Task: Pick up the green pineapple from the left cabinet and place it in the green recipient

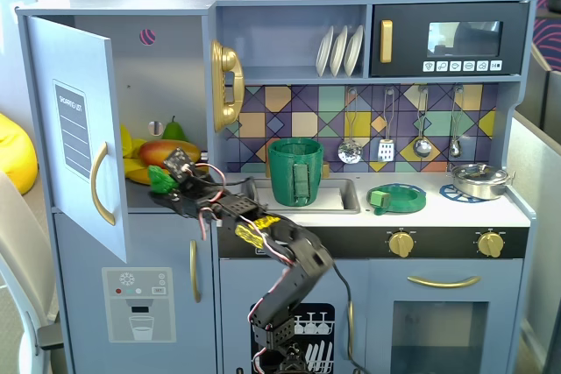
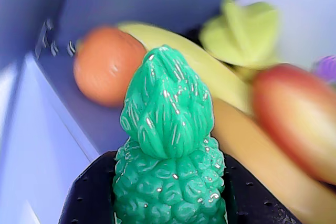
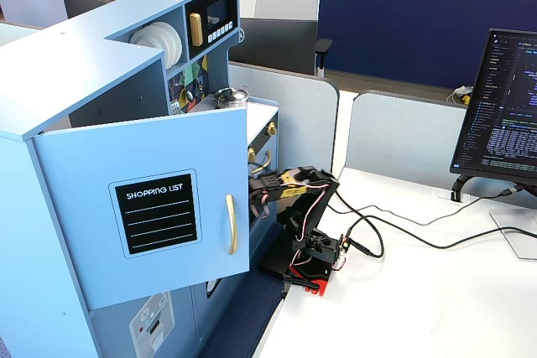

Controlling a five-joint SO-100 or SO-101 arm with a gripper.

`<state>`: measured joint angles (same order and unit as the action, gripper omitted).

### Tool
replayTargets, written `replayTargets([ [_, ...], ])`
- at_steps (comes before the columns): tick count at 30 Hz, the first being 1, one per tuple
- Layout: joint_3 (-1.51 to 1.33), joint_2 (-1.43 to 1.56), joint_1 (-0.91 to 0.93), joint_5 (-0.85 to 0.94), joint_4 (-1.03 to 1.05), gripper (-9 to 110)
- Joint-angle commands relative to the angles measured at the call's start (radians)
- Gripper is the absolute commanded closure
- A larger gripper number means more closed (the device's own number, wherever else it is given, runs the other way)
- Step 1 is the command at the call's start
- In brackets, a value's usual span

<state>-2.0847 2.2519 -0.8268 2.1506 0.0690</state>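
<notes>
The claw (image 1: pixel 163 183) grips the green pineapple (image 2: pixel 169 166) between its black jaws at the open left cabinet (image 1: pixel 74 129), with the fruit behind it on the shelf.

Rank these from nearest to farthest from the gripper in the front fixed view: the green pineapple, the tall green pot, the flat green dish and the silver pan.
1. The green pineapple: between the fingers of the gripper, at the cabinet opening.
2. The tall green pot: to the right, in the sink.
3. The flat green dish: further right on the counter.
4. The silver pan: far right, on the stove.
</notes>
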Motion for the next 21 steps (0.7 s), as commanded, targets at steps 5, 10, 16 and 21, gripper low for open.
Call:
replayTargets([
  [5, -0.097, 0.383, 0.115, 0.034, 0.224, 101],
  [10, -0.123, 0.523, 0.229, 0.026, 0.29, 101],
  [16, -0.077, 0.566, 0.416, -0.114, 0.339, 101],
  [21, 0.034, 0.459, 0.603, -0.249, 0.322, 101],
])
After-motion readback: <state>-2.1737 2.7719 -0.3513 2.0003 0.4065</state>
